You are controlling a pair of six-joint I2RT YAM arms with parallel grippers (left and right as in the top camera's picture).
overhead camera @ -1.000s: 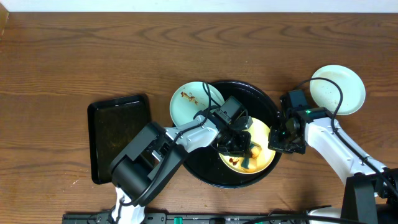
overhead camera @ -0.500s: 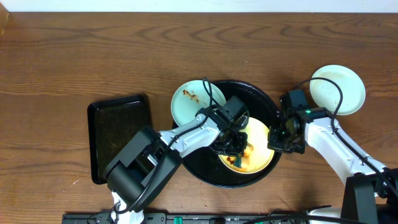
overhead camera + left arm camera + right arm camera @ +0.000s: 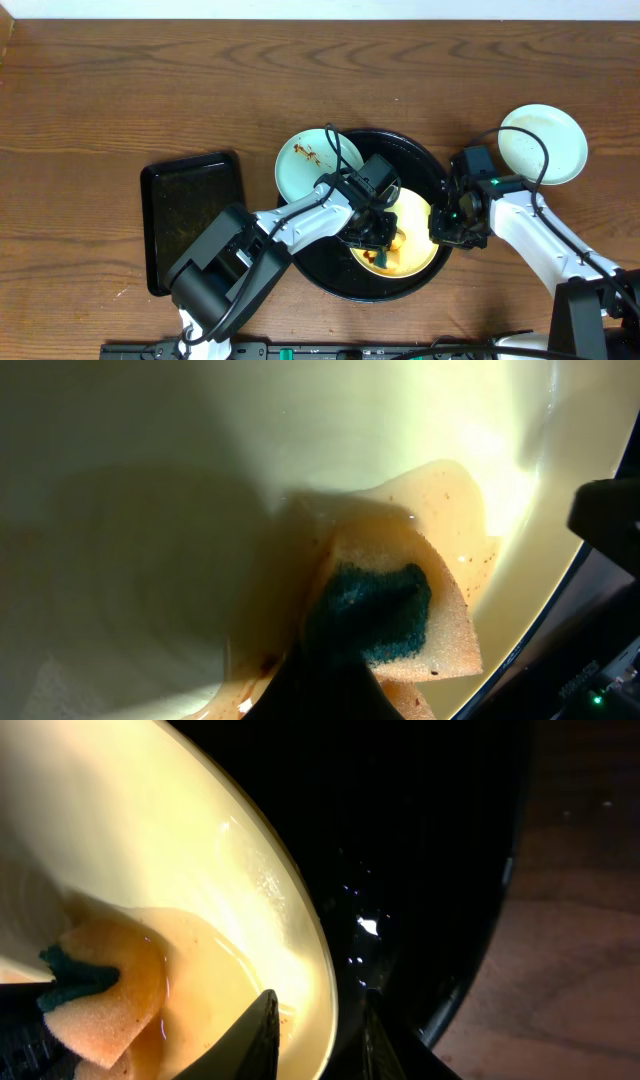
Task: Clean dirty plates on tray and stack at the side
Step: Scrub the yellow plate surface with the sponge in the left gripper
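Observation:
The pale yellow plate (image 3: 418, 252) lies in the right half of the round black tray (image 3: 405, 160). My left gripper (image 3: 383, 238) is shut on an orange sponge with a green scrub side (image 3: 420, 630) and presses it on the wet, brown-smeared plate (image 3: 200, 460). My right gripper (image 3: 320, 1012) is closing on the yellow plate's right rim (image 3: 150, 840), one finger inside and one outside. One mint plate (image 3: 308, 165) with brown smears rests at the tray's upper left rim. The other mint plate (image 3: 543, 143) sits on the table at the far right.
A smaller black rectangular tray (image 3: 190, 215) lies on the wooden table left of the round tray. The sponge also shows in the right wrist view (image 3: 100, 1000). Both arms reach in from the front edge.
My left gripper has slid the sponge slightly left across the yellow plate. My right gripper has held its place on the rim.

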